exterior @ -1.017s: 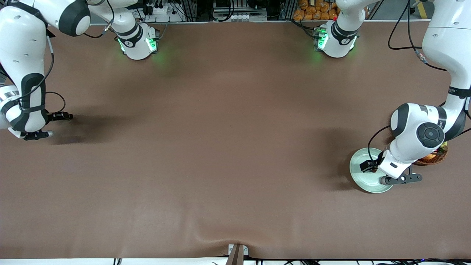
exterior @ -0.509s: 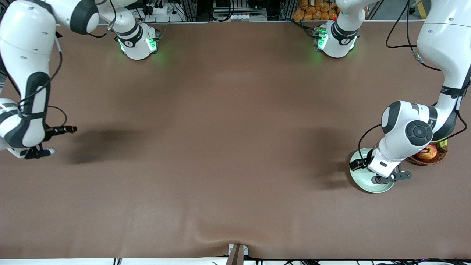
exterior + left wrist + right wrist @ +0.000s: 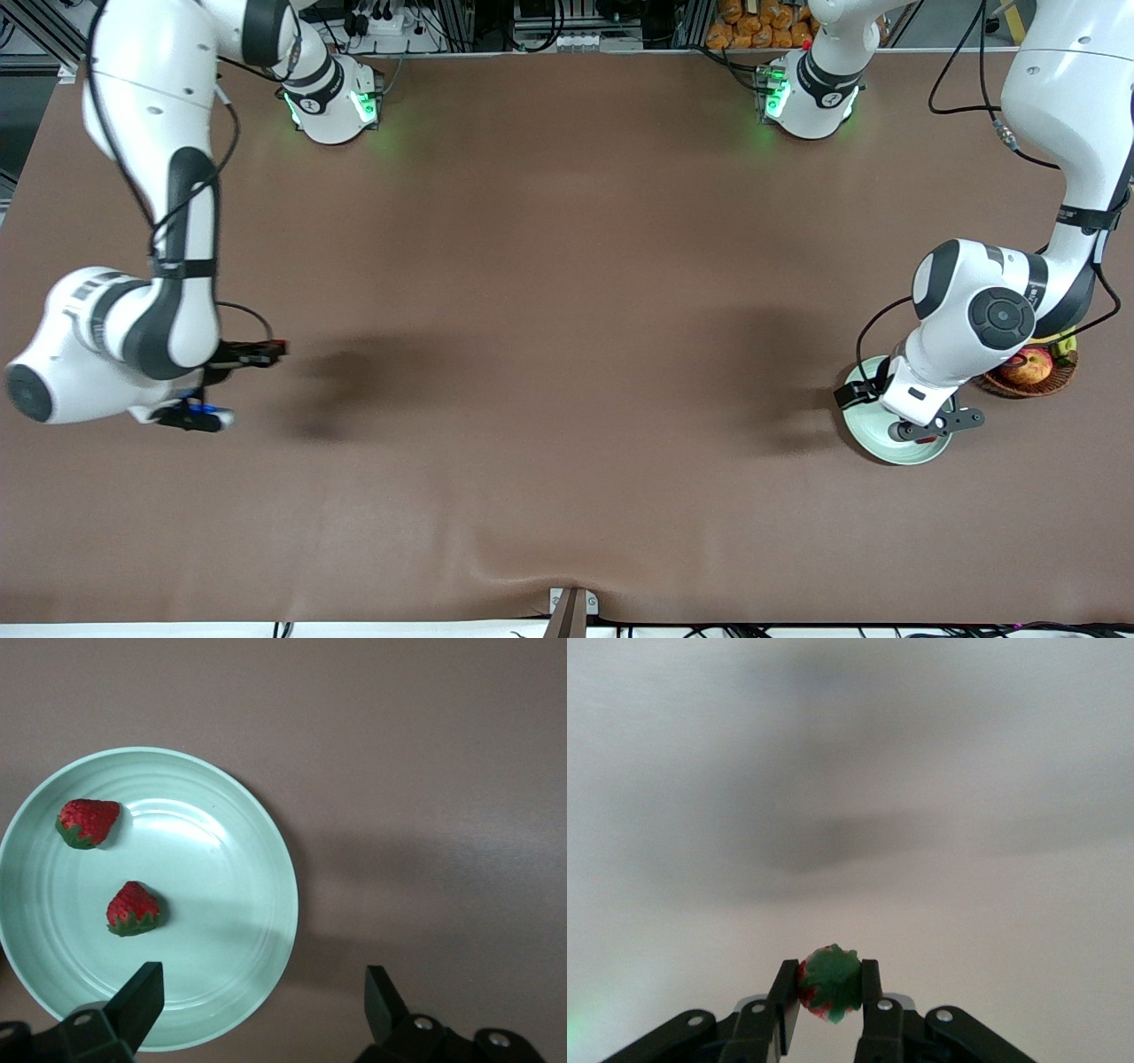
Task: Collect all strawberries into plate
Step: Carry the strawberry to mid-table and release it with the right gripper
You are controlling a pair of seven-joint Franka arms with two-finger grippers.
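Observation:
The pale green plate (image 3: pixel 239 815) lies near the left arm's end of the table, also seen in the front view as the plate (image 3: pixel 873 443). Two red strawberries (image 3: pixel 89 821) (image 3: pixel 133 908) rest in it, apart from each other. My left gripper (image 3: pixel 263 994) hangs open above the plate's rim, holding nothing. My right gripper (image 3: pixel 830 985) is shut on a third strawberry (image 3: pixel 830 981), leafy green top facing the camera. In the front view the right gripper (image 3: pixel 273 348) is in the air over bare table near the right arm's end, a red speck of strawberry (image 3: pixel 280 344) at its tip.
A brown wicker basket (image 3: pixel 1054 379) holding a red-yellow apple (image 3: pixel 1028 365) stands beside the plate, partly hidden by the left arm. The brown table mat (image 3: pixel 567 354) stretches between the two arms.
The right arm has swung toward the table's middle with the strawberry in its gripper. The left arm has shifted slightly over the plate, uncovering the apple in the basket.

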